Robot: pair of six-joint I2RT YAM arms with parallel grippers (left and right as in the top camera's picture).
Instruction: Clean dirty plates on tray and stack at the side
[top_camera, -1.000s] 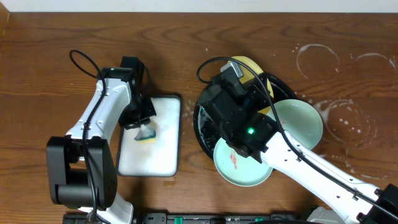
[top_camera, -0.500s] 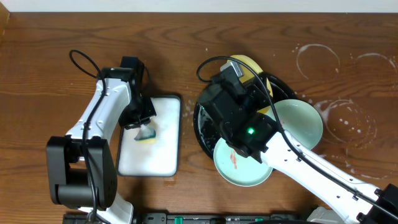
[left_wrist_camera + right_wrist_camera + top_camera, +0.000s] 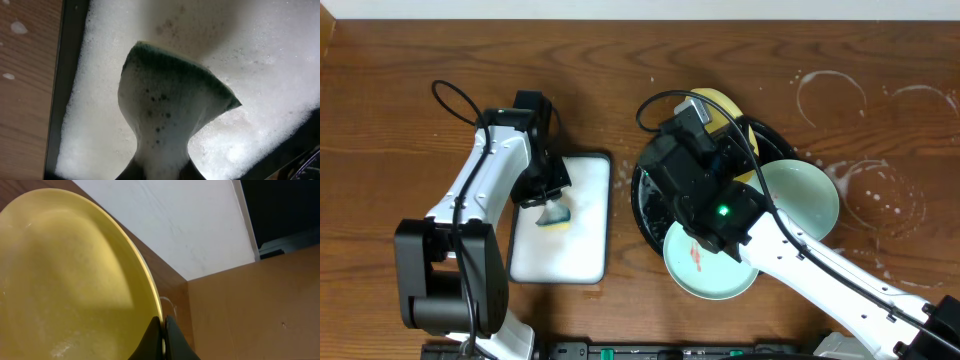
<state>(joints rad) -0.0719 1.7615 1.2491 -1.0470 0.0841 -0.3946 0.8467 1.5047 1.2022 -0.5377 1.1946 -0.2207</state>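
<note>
**Change noted:** none. Over the last second the overhead view shows both arms and every item in the same place. Work is paused mid-step.

**Near.** One mint plate [image 3: 705, 265] lies at the near edge of the black tray [image 3: 643, 200] and overhangs its rim. It has a red-orange smear on its face and is judged uncleaned. To the left, the white tray [image 3: 575, 250] is covered in foam. The left gripper [image 3: 161, 171] is clamped on the sponge [image 3: 170, 100] and pinches it in at the waist. The sponge is loaded with suds and sits low over the foam; whether it touches cannot be told.

**Middle.** The second mint plate [image 3: 807, 195] sits at the right side of the black tray, partly past the rim. No smear shows on the part left uncovered by the arm.

**Far.** The right gripper [image 3: 163, 341] is closed on the rim of the yellow plate [image 3: 65, 280], which is held up above the far edge of the black tray. The plate's face shows a pale film and no smear. Further right, wet ring marks [image 3: 830, 95] dot the table [image 3: 380, 120], and no plate stands there.

**Assessment.** With the plate gripped and the sponge charged but the two well apart, the stillness suggests scrubbing has not yet begun on this plate. Nothing is stacked, so the task is judged to be at an early stage. The pinch on a thin, wet rim is a slip risk.
</note>
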